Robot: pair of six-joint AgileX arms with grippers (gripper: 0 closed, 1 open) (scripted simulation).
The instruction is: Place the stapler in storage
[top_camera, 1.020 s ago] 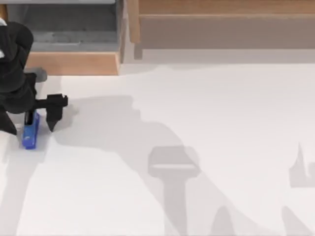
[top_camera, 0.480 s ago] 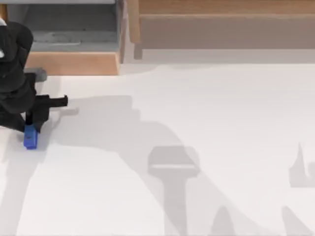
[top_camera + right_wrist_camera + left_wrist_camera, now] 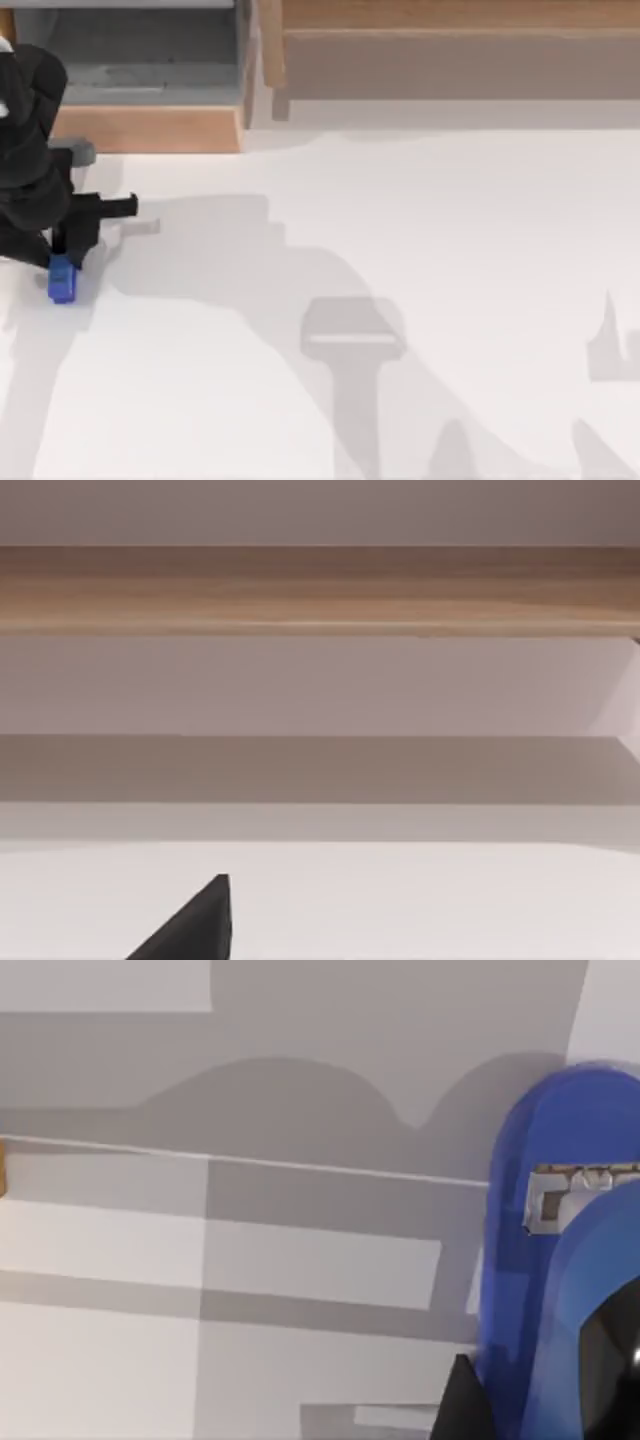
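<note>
The stapler (image 3: 62, 282) is small and bright blue and lies on the white table at the far left, in front of the wooden drawer unit. My left gripper (image 3: 62, 252) stands over its far end and is shut on it; only the near blue end sticks out past the black fingers. In the left wrist view the stapler (image 3: 560, 1260) looms large and blue, with a metal plate on its top. A dark part of my right gripper (image 3: 195, 925) shows in the right wrist view, low over the table and facing the wooden furniture.
An open drawer (image 3: 150, 128) with a wooden front and a grey inside stands at the back left, just beyond my left arm. A long wooden cabinet (image 3: 450, 60) runs along the back right. Arm shadows fall across the white table (image 3: 400, 200).
One second ago my left gripper's fingers stood spread on either side of the stapler. They have since shut on it and cover more of its length. The last half second shows no movement.
</note>
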